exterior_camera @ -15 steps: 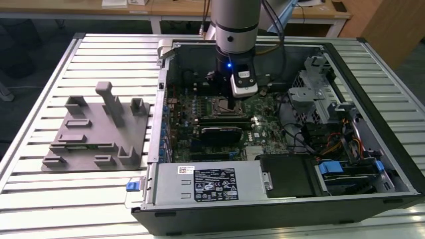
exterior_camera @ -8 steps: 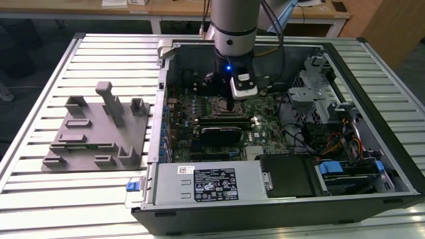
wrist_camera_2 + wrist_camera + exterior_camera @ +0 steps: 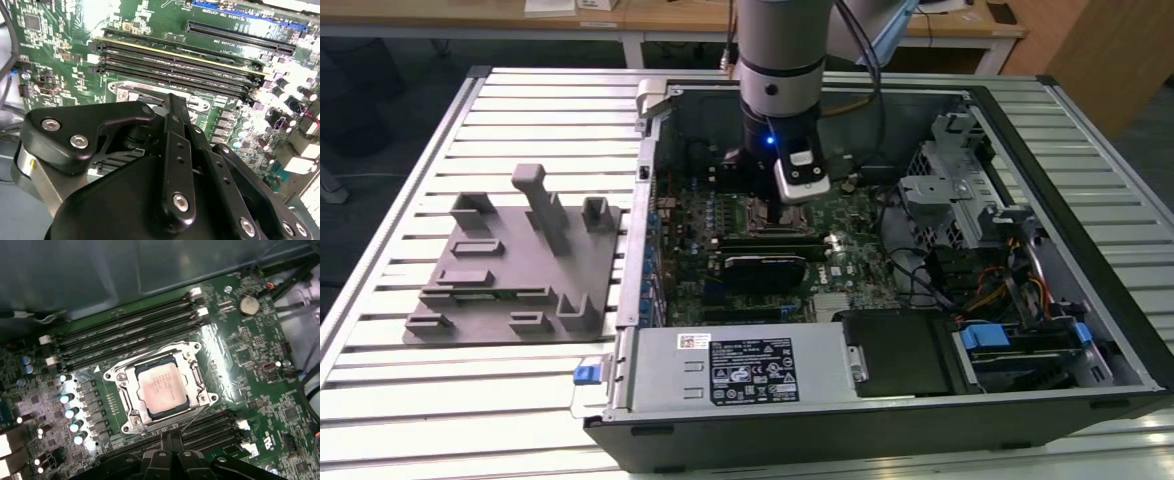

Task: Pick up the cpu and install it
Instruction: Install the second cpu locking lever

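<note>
In the exterior view we see the arm reaching down into the open computer case (image 3: 1067,300) that lies on the slatted bench (image 3: 520,110), with the tool (image 3: 767,205) low over the motherboard (image 3: 854,262). A grey holder (image 3: 514,260) sits on the bench toward the exterior view's left.

In the second wrist view we look past the tool's black linkage (image 3: 175,165) onto memory slots (image 3: 180,65); the tool is closed.

In the first wrist view we find the cpu (image 3: 161,388) lying flat inside the metal socket frame (image 3: 195,375), between two banks of memory slots.
</note>
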`<move>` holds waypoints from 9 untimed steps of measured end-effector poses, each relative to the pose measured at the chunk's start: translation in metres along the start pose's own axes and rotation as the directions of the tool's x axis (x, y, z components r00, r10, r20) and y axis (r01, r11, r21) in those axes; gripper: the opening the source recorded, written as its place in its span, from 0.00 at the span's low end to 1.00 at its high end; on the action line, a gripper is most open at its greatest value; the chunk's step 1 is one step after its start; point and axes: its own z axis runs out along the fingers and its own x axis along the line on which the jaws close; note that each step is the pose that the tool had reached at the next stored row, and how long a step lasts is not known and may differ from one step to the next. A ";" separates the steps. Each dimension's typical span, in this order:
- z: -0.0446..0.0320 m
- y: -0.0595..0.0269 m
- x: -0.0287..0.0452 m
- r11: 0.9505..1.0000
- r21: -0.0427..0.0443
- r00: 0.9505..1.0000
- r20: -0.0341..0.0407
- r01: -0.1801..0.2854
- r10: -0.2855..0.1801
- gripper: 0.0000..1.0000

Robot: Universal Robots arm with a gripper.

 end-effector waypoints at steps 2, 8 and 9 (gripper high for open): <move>0.0008 -0.0001 0.0002 1.000 -0.002 1.000 -0.001 0.028 -0.028 0.11; 0.0031 -0.0006 0.0003 0.995 -0.007 0.995 -0.004 0.102 -0.102 0.11; 0.0034 -0.0011 0.0003 0.994 -0.007 0.994 -0.004 0.111 -0.111 0.11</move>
